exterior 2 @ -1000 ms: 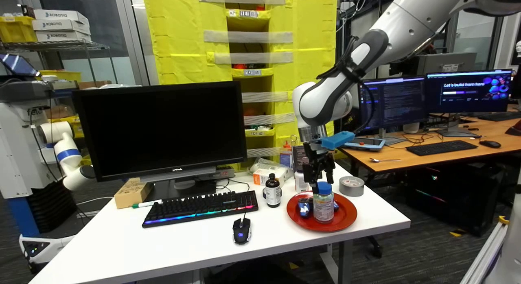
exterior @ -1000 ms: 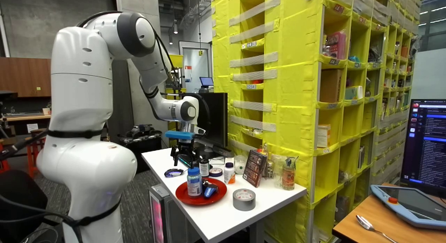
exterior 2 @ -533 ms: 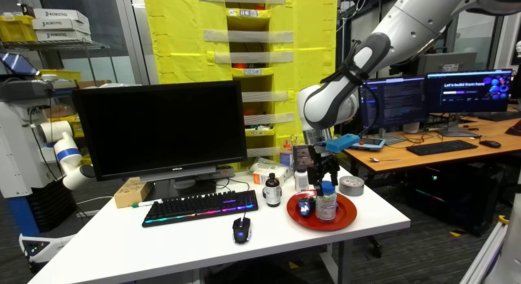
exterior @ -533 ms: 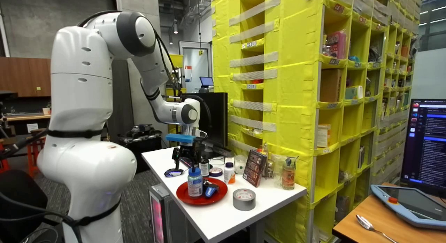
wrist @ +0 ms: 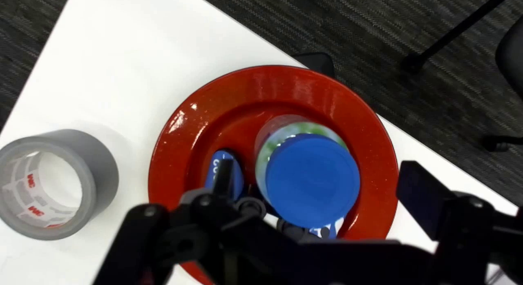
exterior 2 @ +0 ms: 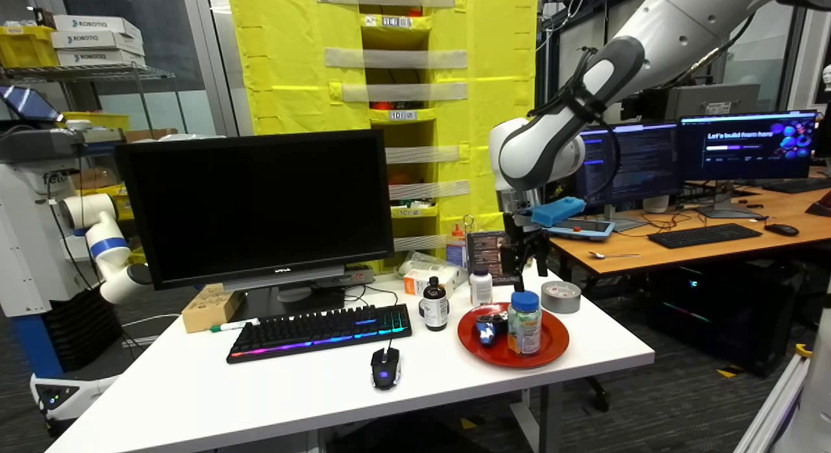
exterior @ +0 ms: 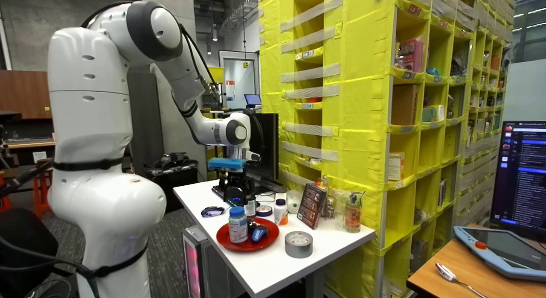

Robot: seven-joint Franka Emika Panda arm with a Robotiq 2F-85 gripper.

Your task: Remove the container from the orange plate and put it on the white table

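Observation:
The container is a clear, labelled jar with a blue lid. It stands upright on the red-orange plate [exterior: 268, 239] and shows in both exterior views [exterior: 238, 228] [exterior 2: 524, 330] and from above in the wrist view [wrist: 312, 181]. The plate also shows in the wrist view [wrist: 253, 89] near an edge of the white table [exterior: 260, 274]. My black gripper [wrist: 322, 185] is open, one finger on each side of the lid in the wrist view, with gaps. In an exterior view the gripper [exterior 2: 530, 278] hangs just above the lid, fingertips partly hidden.
A black and blue object [exterior: 259, 234] lies on the plate beside the container. A grey tape roll [exterior: 298, 245], a white bottle [exterior: 280, 212], a dark bottle [exterior 2: 434, 305], a mouse [exterior 2: 385, 367], a keyboard [exterior 2: 324, 330] and a monitor [exterior 2: 260, 206] are also on the table.
The gripper has risen slightly, turned, and moved rightward in both exterior views. The container has turned and shifted slightly on the plate. The plate has shifted slightly.

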